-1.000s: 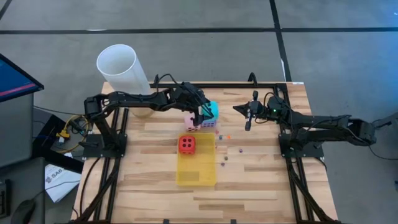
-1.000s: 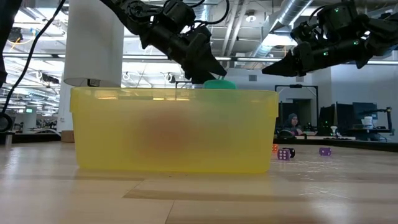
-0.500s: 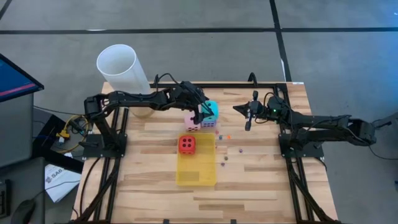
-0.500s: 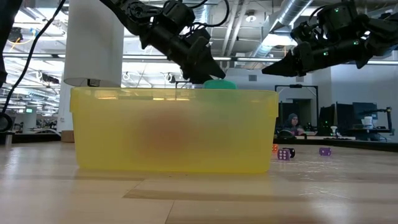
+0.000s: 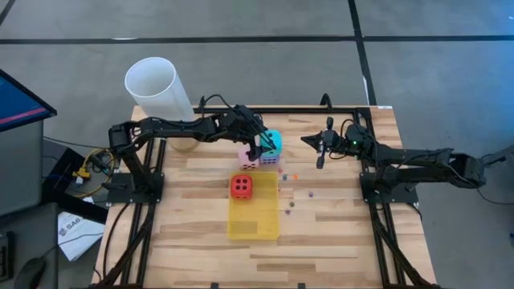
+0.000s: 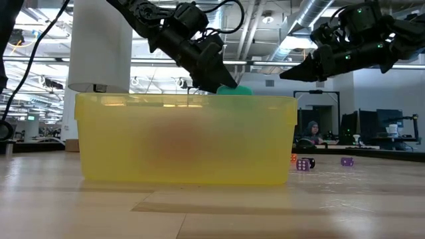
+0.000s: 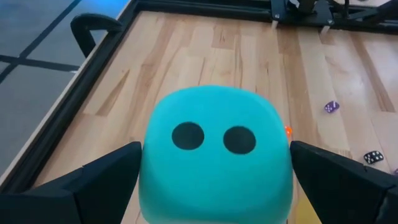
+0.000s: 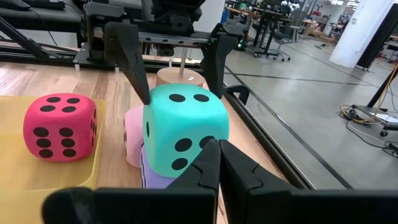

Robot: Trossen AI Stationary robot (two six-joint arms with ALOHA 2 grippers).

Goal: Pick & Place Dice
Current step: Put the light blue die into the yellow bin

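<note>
Left gripper [image 5: 266,145] lower around cyan die [image 5: 273,142]

A tall white plastic cylinder [image 5: 154,90] stands upright at the wooden slatted table's [image 5: 337,233] ten o'clock corner. A deep yellow translucent rectangular bin [image 5: 254,213] lies near the table's centre, slightly toward six o'clock. Off the table at nine o'clock sits a dark monitor with a blue screen [image 5: 20,103], with white papers [image 5: 74,237] on the floor at eight o'clock.
</note>
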